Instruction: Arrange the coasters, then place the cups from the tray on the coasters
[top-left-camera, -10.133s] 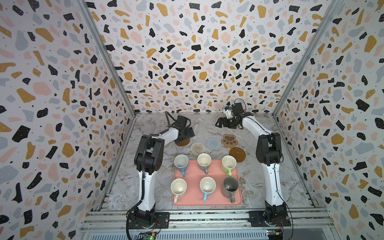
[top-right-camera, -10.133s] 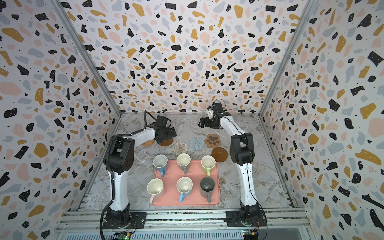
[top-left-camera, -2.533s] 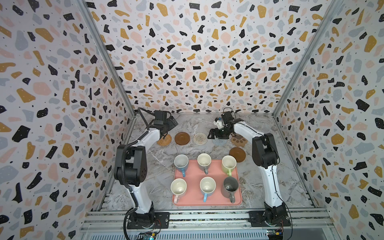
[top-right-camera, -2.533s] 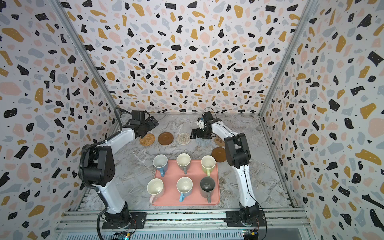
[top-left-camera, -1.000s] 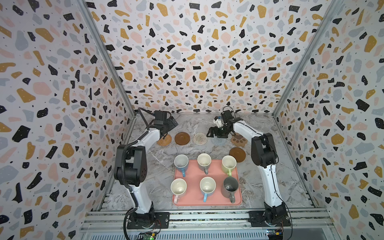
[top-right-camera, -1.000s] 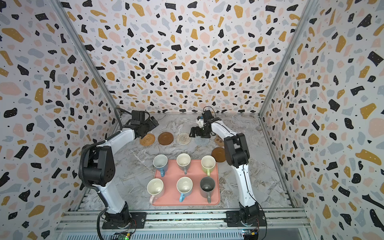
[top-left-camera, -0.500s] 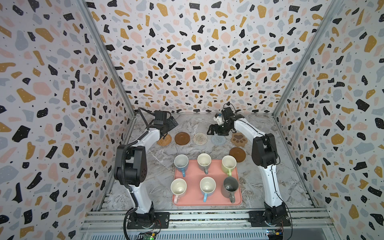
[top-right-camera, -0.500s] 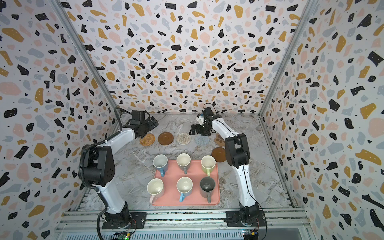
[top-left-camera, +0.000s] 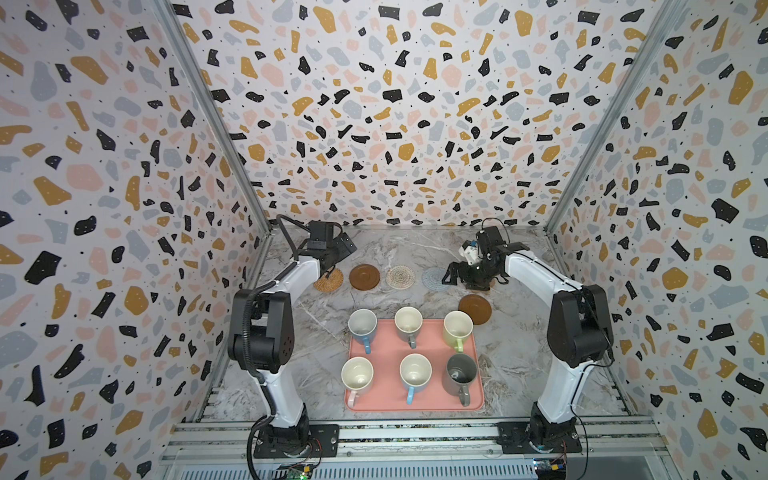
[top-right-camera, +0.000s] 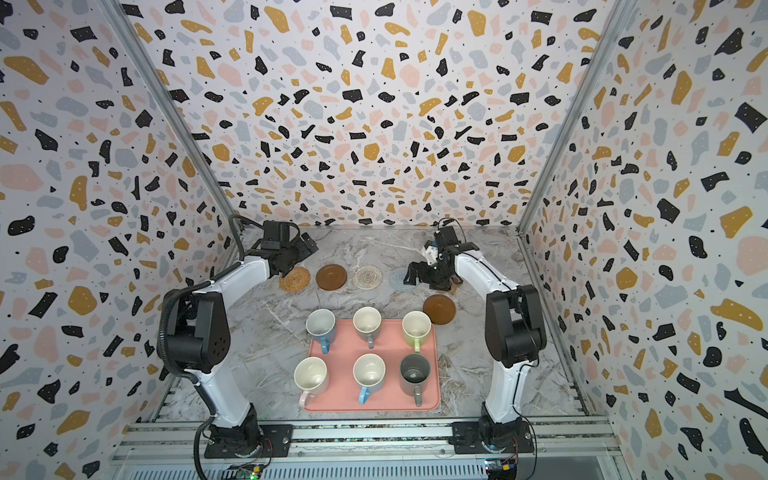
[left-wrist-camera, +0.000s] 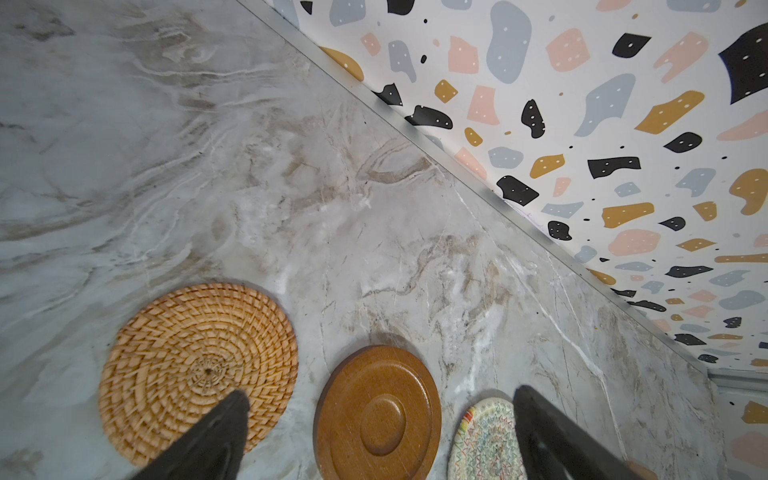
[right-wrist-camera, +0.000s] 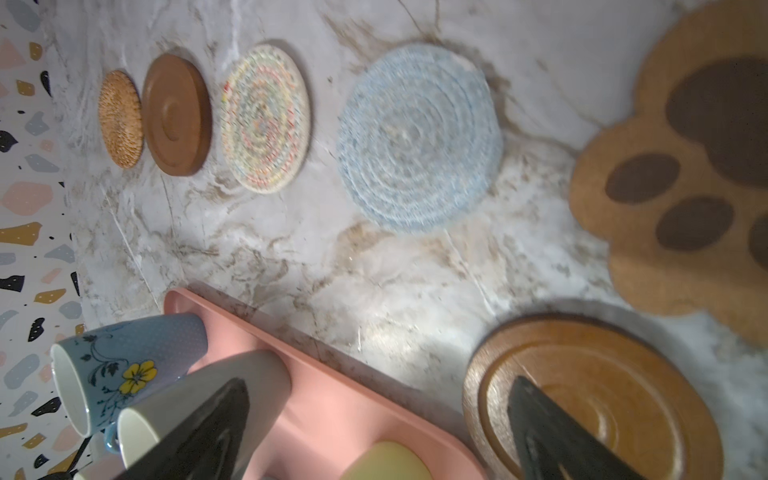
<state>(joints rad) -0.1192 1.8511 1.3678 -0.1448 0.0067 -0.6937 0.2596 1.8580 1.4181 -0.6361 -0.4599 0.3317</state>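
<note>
On the marble worktop (top-left-camera: 316, 316) the coasters (top-left-camera: 400, 277) are half arranged: left end effector (left-wrist-camera: 380, 392) and right end effector (right-wrist-camera: 378, 381) gape empty, stray brown disc (top-left-camera: 475, 309) seemingly next.

Desk (left-wrist-camera: 208, 145) is marble-look, smooth with a soft sheen. The orange-tan coaster (left-wrist-camera: 187, 361) is coarse rattan-type weave, rough and matt. The brown disc (left-wrist-camera: 378, 415) and the second brown disc (right-wrist-camera: 602, 395) look like wood, smooth and satin. The beige round (right-wrist-camera: 266, 118) and light-blue round (right-wrist-camera: 419, 137) are coiled cloth cord, matt. The paw coaster (right-wrist-camera: 665, 278) is flat and matt, maybe cork. The tray (right-wrist-camera: 332, 399) looks like smooth matt plastic, and the blue cup (right-wrist-camera: 137, 353) is glossy glazed ceramic.
</note>
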